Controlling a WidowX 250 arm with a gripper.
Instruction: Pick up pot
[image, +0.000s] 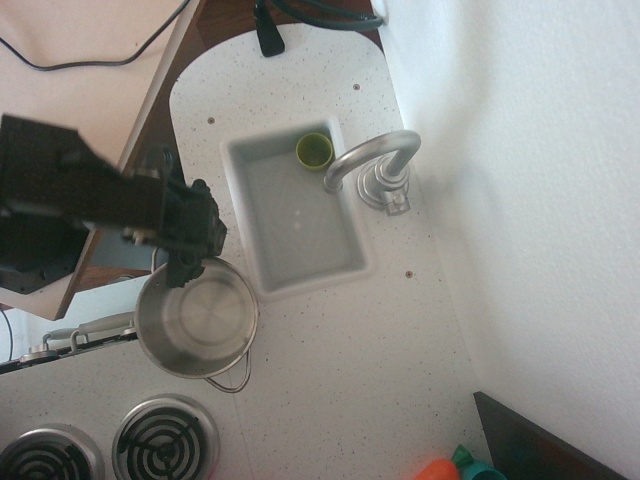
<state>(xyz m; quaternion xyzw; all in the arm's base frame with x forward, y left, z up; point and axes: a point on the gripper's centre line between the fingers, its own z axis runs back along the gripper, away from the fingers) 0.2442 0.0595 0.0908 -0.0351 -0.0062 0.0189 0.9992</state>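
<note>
The pot (200, 322) is a round shiny steel pot standing upright on the white counter, just left of the sink and above the burners. One thin wire loop handle (234, 379) shows at its lower right side. My gripper (186, 264), on a bulky black arm coming in from the left, hangs over the pot's upper left rim. Its dark fingertips overlap the rim there. I cannot tell whether they hold the rim, or whether the jaws are open or shut. The inside of the pot is empty.
A white sink (298, 214) holds a small yellow-green cup (314, 150), with a silver faucet (375, 165) at its right. Two coil burners (164, 438) lie at the bottom left. Orange and teal items (458, 468) sit at the bottom right, and a white wall runs along the right.
</note>
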